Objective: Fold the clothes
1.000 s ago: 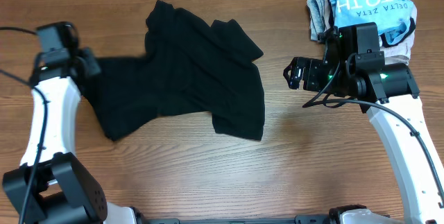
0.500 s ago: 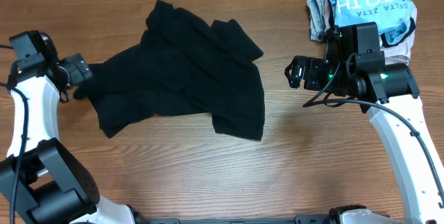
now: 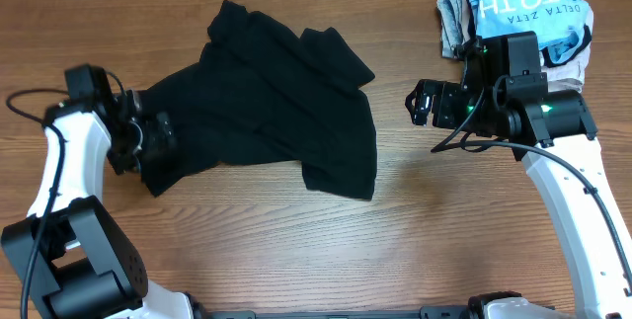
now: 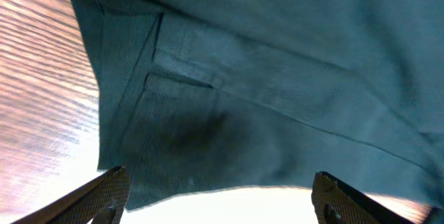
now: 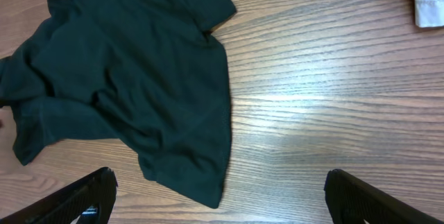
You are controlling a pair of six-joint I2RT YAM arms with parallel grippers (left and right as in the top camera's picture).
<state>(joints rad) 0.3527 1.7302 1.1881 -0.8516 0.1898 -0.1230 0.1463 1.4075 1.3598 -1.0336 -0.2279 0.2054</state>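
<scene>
While L tool (image 3: 158, 140) gapes at tee (image 3: 272, 97) edge | table (image 3: 434, 230) open to R

left wrist cam: dark t-shirt (image 4: 277, 78) fills most of the frame, lying flat-ish on the wood tabletop (image 4: 41, 92). bare wood shows only down the left side, plus a washed-out bright strip along the bottom. stitched hem band and a folded layer sit upper left of the cloth. fingers (image 4: 97, 196) are spread wide at the two bottom corners, with the shirt's lower edge between them and nothing pinched.
</scene>
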